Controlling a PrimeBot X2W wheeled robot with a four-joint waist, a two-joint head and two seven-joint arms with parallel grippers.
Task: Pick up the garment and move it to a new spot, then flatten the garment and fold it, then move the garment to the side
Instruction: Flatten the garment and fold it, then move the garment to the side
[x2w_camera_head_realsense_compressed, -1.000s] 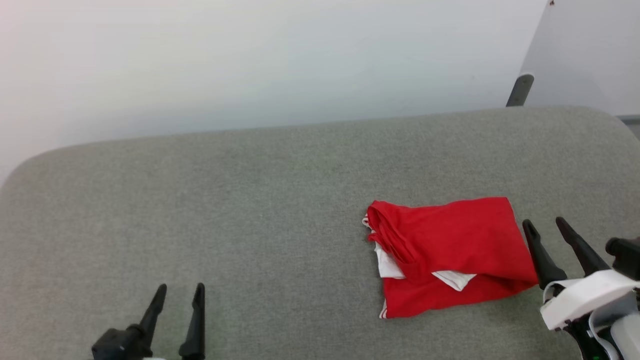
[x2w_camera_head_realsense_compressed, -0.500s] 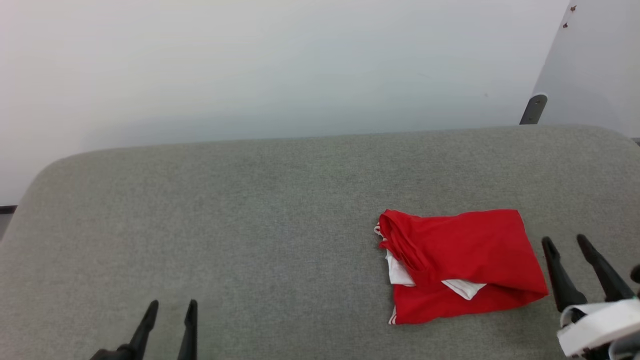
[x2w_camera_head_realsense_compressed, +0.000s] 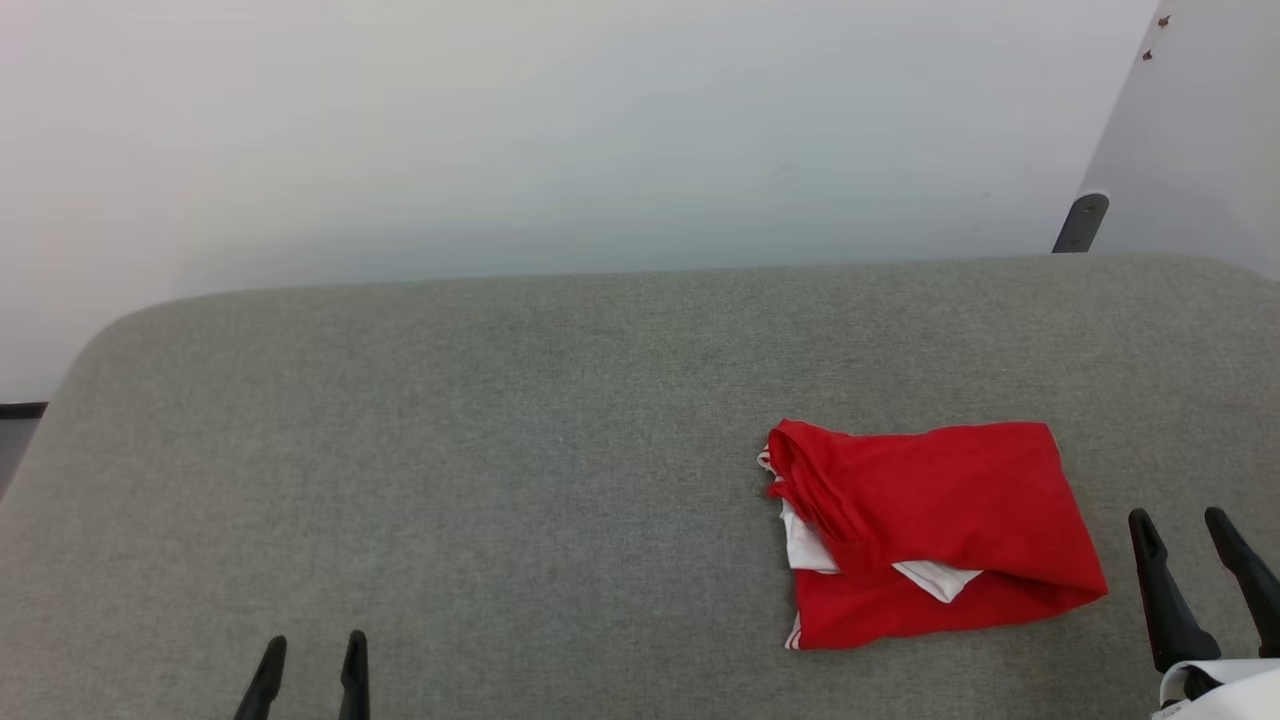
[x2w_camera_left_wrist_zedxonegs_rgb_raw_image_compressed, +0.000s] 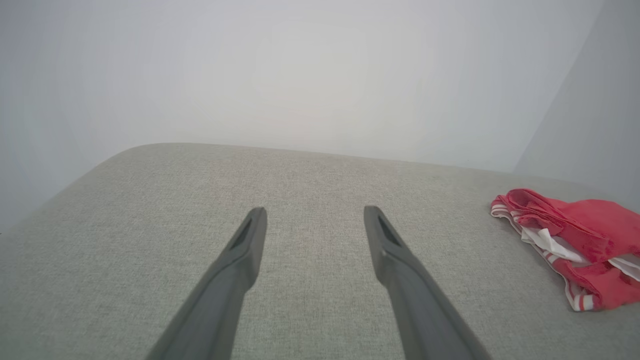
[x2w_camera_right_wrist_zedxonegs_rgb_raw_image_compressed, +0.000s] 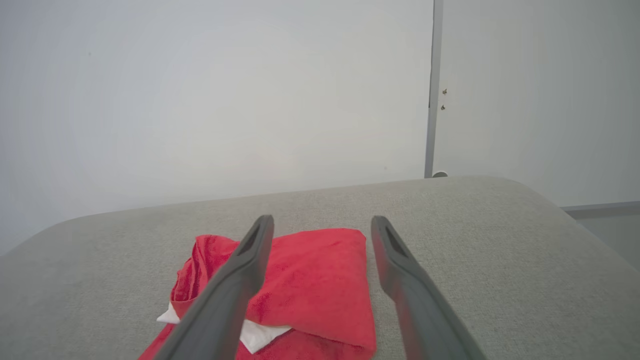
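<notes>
Placement is your concern now: the garment (x2w_camera_head_realsense_compressed: 930, 520) lies as a rough folded rectangle on the right-hand part of the grey padded surface (x2w_camera_head_realsense_compressed: 500, 450). It is well apart from the left gripper (x2w_camera_head_realsense_compressed: 316, 640) and just beside the right gripper (x2w_camera_head_realsense_compressed: 1179, 515), which stands off its right edge without touching it. Both pairs of fingers stand apart and hold nothing; the left pair points over bare padding, and the right pair points across the red cloth from above. By my reading the fold is made and the garment already sits to the side, so the step in hand is finishing cleanly. If you judge it should go further aside, come in low with the right gripper at the right edge, pinch all layers together, and slide rather than lift high. The white sleeve cloth (x2w_camera_head_realsense_compressed: 935, 578) peeking from the front fold and the bunched left edge would likely spill open otherwise. Keep the left arm clear of the cloth. You can read no lettering, brand or label; the red-and-white striped trim (x2w_camera_left_wrist_zedxonegs_rgb_raw_image_compressed: 575, 301) is the one marking on show.
</notes>
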